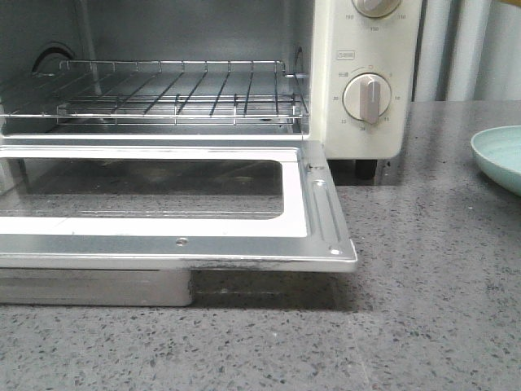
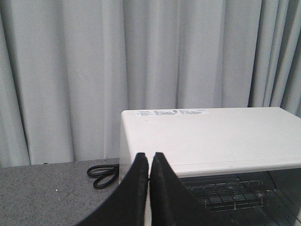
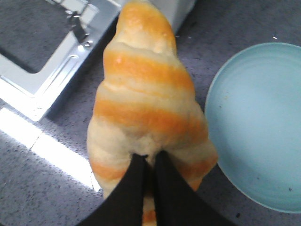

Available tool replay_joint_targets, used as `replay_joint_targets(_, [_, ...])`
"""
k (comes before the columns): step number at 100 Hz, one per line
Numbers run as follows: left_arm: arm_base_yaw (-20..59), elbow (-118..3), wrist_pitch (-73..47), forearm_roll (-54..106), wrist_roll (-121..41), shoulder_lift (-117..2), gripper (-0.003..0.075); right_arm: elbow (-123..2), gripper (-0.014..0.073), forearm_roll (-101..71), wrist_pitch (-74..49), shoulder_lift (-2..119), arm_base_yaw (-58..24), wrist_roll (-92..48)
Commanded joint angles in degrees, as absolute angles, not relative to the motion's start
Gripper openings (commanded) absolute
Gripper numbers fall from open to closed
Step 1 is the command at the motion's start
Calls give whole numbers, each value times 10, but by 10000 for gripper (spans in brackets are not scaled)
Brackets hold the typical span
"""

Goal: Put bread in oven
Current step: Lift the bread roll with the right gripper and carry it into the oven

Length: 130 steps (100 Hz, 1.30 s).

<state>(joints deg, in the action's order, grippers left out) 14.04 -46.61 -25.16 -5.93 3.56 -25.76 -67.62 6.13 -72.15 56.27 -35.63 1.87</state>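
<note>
Grey speckled stone surface point(image 1: 423, 244) carries cream-white toaster oven point(image 1: 370, 49), door down, wire rack point(image 1: 175, 90) bare; pale-blue plate point(image 3: 256, 122) bare. Right fingers point(image 3: 167, 188) pinch striped golden-brown bread point(image 3: 148, 94). Left fingers point(image 2: 136, 188) closed, holding nothing.

The black two-fingered left gripper point(image 2: 149, 162) was raised in the air, and its fingers were pressed together with only a thin line between them. The black two-fingered right gripper point(image 3: 149, 160) was clamped on the golden-brown roll with pale cream stripes point(image 3: 148, 94), its fingertips sunk into the soft crust, holding it above the surface.
</note>
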Motion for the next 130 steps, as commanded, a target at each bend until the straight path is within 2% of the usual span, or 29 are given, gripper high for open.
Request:
replay_joint_targets(1, [138, -485, -205, -46, 41, -261, -21, -694, -69, 66, -748, 554, -399, 8])
replay_joint_targets(28, [138, -485, -206, -32, 41, -261, -21, -696, -68, 69, -717, 567, -546, 8])
replay_joint_targets(60, [138, -485, -215, -14, 41, -261, -21, -788, -69, 200, -707, 681, -663, 6])
replay_joint_targets(78, [138, -484, -223, -14, 41, -261, -21, -847, -69, 321, -687, 753, -672, 4])
replay_joint_targets(96, [138, -482, -223, -14, 41, -261, -21, -869, -69, 405, -610, 801, -672, 4])
replay_joint_targets(130, [138, -482, -225, -12, 41, -261, -21, -869, -69, 434, -556, 862, -645, 4])
